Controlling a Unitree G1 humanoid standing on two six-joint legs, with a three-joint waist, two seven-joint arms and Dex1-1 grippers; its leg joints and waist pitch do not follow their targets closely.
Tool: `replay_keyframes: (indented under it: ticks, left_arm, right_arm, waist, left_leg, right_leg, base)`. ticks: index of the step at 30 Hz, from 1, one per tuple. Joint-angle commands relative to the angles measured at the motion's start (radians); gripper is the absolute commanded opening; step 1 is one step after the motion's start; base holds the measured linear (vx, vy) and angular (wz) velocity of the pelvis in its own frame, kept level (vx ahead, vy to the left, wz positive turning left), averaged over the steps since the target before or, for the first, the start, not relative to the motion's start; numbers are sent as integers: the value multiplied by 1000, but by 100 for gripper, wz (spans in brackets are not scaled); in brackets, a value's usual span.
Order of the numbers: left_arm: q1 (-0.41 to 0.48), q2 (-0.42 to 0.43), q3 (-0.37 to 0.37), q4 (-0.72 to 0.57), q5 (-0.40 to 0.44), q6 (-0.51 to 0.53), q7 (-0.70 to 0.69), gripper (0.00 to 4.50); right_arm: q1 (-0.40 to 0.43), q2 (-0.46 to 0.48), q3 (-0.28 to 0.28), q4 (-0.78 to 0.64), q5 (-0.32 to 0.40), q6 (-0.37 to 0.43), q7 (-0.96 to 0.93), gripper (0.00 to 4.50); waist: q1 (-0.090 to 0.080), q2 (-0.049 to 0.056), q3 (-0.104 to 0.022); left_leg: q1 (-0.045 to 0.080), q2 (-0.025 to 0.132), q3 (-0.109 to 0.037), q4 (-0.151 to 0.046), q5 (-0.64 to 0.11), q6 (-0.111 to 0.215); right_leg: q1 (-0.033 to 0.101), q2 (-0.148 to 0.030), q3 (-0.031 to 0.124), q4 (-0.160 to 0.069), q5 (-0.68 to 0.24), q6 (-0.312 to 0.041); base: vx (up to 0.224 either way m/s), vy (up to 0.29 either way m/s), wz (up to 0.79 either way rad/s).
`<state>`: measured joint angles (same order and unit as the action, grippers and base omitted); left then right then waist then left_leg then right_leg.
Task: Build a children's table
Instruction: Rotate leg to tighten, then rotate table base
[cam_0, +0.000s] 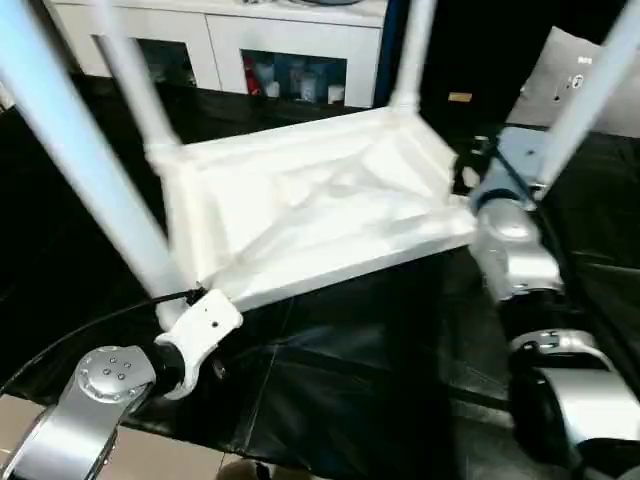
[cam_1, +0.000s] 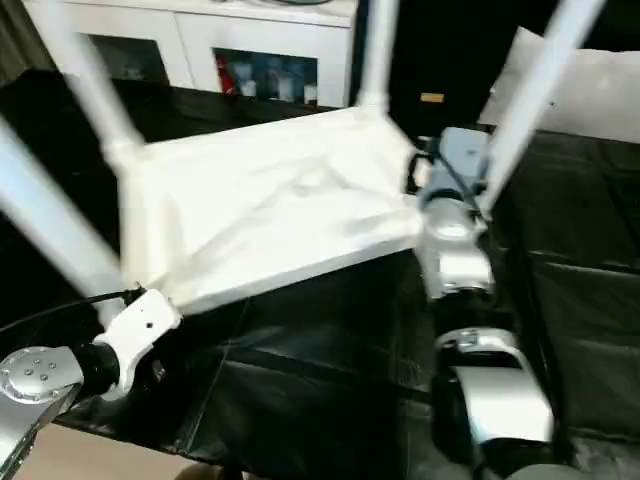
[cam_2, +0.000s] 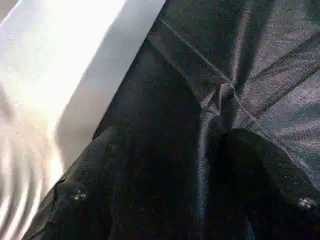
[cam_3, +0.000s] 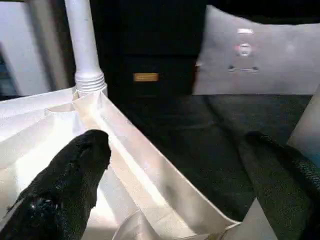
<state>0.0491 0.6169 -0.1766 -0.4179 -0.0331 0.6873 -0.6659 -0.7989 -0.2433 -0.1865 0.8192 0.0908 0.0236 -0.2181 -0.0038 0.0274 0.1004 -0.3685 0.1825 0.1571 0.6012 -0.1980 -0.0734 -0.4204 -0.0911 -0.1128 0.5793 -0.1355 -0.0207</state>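
The children's table lies upside down on a black cloth, its white ribbed underside (cam_0: 310, 215) facing up. Several white legs rise from its corners, among them the near left leg (cam_0: 90, 170), a far leg (cam_0: 415, 50) and the right leg (cam_0: 585, 95). My left arm's wrist (cam_0: 200, 330) sits at the near left corner, below that leg. My left gripper (cam_2: 195, 165) is open over the cloth, beside the tabletop's edge (cam_2: 60, 75). My right gripper (cam_3: 175, 142) stands open astride the right rim (cam_3: 135, 165), one finger (cam_3: 65, 185) over the ribbed underside and the other outside it.
A white cabinet (cam_0: 260, 40) with glass doors stands behind the work. A pale cushion (cam_0: 570, 80) lies at the back right. The black cloth (cam_0: 330, 380) spreads in front of the table, with a strip of light floor (cam_0: 150, 460) at its near left edge.
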Motion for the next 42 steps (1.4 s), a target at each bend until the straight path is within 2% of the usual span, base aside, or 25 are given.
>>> replay_keyframes:
  ticks: [1,4,6,7,9,10,13,14,15,16,18,20,22,24,25,27,28,29,30,33,36,37,38,41,42]
  left_arm:
    - [19,8,21,30,30,-5,26,339]
    - [42,1,43,27,-2,-84,14,339]
    - [77,-12,74,2,-48,-125,-7,339]
    - [97,-18,96,-12,-76,-125,-19,339]
    - [124,-23,125,-33,-111,-114,-34,339]
    - [160,-31,163,-59,-151,-114,-50,366]
    - [212,-62,239,-102,-224,-135,-63,377]
    - [217,-66,247,-106,-230,-140,-61,390]
    - [235,-86,283,-118,-262,-153,-52,402]
    - [243,-96,299,-122,-277,-160,-46,410]
    - [277,-105,345,-132,-304,-159,-41,414]
    - [290,-101,359,-134,-309,-157,-42,432]
    - [318,-85,409,-118,-312,-165,-52,448]
    - [320,-82,425,-113,-314,-168,-53,450]
    - [297,-87,462,-112,-344,-173,-53,450]
    - [255,-99,489,-108,-391,-191,-57,450]
    - [234,-103,493,-108,-414,-194,-64,450]
    - [209,-106,493,-106,-441,-194,-74,450]
    - [187,-105,489,-97,-459,-195,-85,450]
    - [156,-102,483,-74,-468,-200,-94,450]
    - [99,-102,476,-30,-475,-197,-105,450]
    - [88,-101,475,-21,-474,-196,-106,450]
    - [60,-101,466,3,-473,-197,-111,450]
    - [10,-102,445,48,-466,-207,-114,450]
    - [-2,-96,437,73,-462,-215,-112,450]
  right_arm:
    - [-4,-31,-33,-5,-9,-24,-26,450]
    - [13,-49,-34,-18,-14,-33,-14,450]
    - [34,-54,-22,-48,-4,-40,48,450]
    - [47,-55,-11,-69,5,-38,91,450]
    - [72,-58,6,-107,17,-37,155,450]
    - [113,-63,26,-167,33,-28,230,450]
    - [194,-72,58,-294,84,24,358,450]
    - [205,-73,62,-312,93,33,375,450]
    - [251,-82,86,-393,136,78,454,450]
    - [274,-88,98,-434,159,102,495,450]
    - [342,-99,132,-549,209,160,572,450]
    - [363,-101,138,-585,220,180,593,450]
    - [432,-114,177,-677,241,223,652,450]
    - [451,-118,188,-700,247,235,669,450]
    - [490,-128,203,-746,265,271,700,450]
    - [526,-147,224,-782,266,306,731,450]
    - [543,-161,239,-791,261,322,748,450]
    - [560,-179,260,-801,253,339,772,450]
    - [578,-194,274,-818,256,367,793,450]
    - [593,-209,285,-838,254,400,800,450]
    - [603,-221,297,-842,227,431,786,450]
    - [604,-223,299,-841,219,431,783,450]
    - [605,-224,304,-838,205,439,772,450]
    - [606,-223,311,-834,184,457,750,450]
    - [609,-228,321,-841,175,468,748,450]
  waist:
    - [-10,-8,-58]
    - [-16,-9,-57]
    - [-20,-9,-59]
    - [-22,-10,-58]
    - [-24,-13,-59]
    - [-24,-18,-61]
    - [-19,-21,-62]
    - [-18,-20,-59]
    - [-19,-23,-55]
    - [-18,-23,-53]
    - [-16,-24,-46]
    - [-17,-26,-41]
    - [-17,-28,-38]
    - [-17,-27,-35]
    - [-18,-30,-35]
    - [-12,-23,-34]
    - [-9,-24,-33]
    - [-6,-19,-34]
    - [-6,-23,-35]
    - [-3,-25,-40]
    - [0,-26,-42]
    - [4,-21,-44]
    - [5,-24,-44]
    - [10,-24,-48]
    - [8,-24,-48]
  left_leg:
    - [7,22,3,-70,-279,47]
    - [-1,20,0,-70,-278,53]
    - [0,22,1,-69,-274,60]
    - [-6,22,0,-69,-265,68]
    - [-8,24,1,-69,-246,82]
    - [-10,25,2,-69,-231,92]
    - [-17,32,3,-69,-173,117]
    - [-16,30,5,-69,-175,124]
    - [-16,33,4,-72,-196,125]
    - [-16,32,5,-71,-205,125]
    - [-11,36,3,-77,-262,106]
    - [-10,35,2,-80,-293,87]
    - [-6,33,0,-81,-320,68]
    - [-1,33,-2,-83,-338,59]
    - [-1,34,-3,-83,-344,56]
    - [8,35,-4,-85,-361,53]
    - [9,34,-5,-87,-372,48]
    - [10,35,-7,-86,-375,44]
    - [6,35,-7,-88,-375,44]
    - [2,32,-5,-86,-347,48]
    - [5,31,-2,-82,-325,52]
    - [9,31,-1,-81,-323,49]
    - [11,31,0,-80,-322,48]
    - [9,30,-2,-81,-304,41]
    - [2,33,-4,-83,-293,41]
  right_leg:
    - [45,-39,47,-71,-444,-121]
    - [47,-39,44,-71,-447,-115]
    - [45,-38,45,-71,-433,-121]
    - [49,-38,45,-69,-414,-127]
    - [49,-36,46,-65,-379,-138]
    - [50,-36,47,-63,-361,-147]
    - [51,-36,50,-58,-310,-164]
    - [49,-34,50,-61,-308,-166]
    - [48,-32,49,-64,-335,-164]
    - [50,-33,50,-67,-350,-156]
    - [43,-34,51,-78,-448,-121]
    - [39,-33,52,-86,-512,-91]
    - [32,-30,55,-96,-566,-58]
    - [27,-29,55,-101,-590,-49]
    - [27,-29,55,-101,-593,-50]
    - [23,-26,58,-103,-577,-55]
    - [26,-27,57,-104,-584,-53]
    - [27,-28,58,-101,-580,-56]
    - [30,-29,59,-101,-568,-59]
    - [35,-32,64,-99,-557,-59]
    - [32,-33,64,-100,-566,-63]
    - [31,-31,63,-102,-570,-62]
    - [29,-30,63,-102,-568,-63]
    - [35,-30,63,-96,-539,-69]
    - [41,-32,64,-91,-513,-78]
  base:
    - [0,0,0]
    - [0,0,0]
    - [0,0,0]
    - [0,0,0]
    - [0,0,0]
    - [0,0,0]
    - [0,0,0]
    - [0,0,0]
    - [0,0,0]
    - [0,0,0]
    - [0,0,0]
    - [0,0,0]
    - [0,0,0]
    - [0,0,0]
    - [0,0,0]
    - [0,0,0]
    - [0,0,0]
    - [0,0,0]
    - [0,0,0]
    - [0,0,0]
    - [0,0,0]
    - [0,0,0]
    - [0,0,0]
    - [0,0,0]
    - [0,0,0]
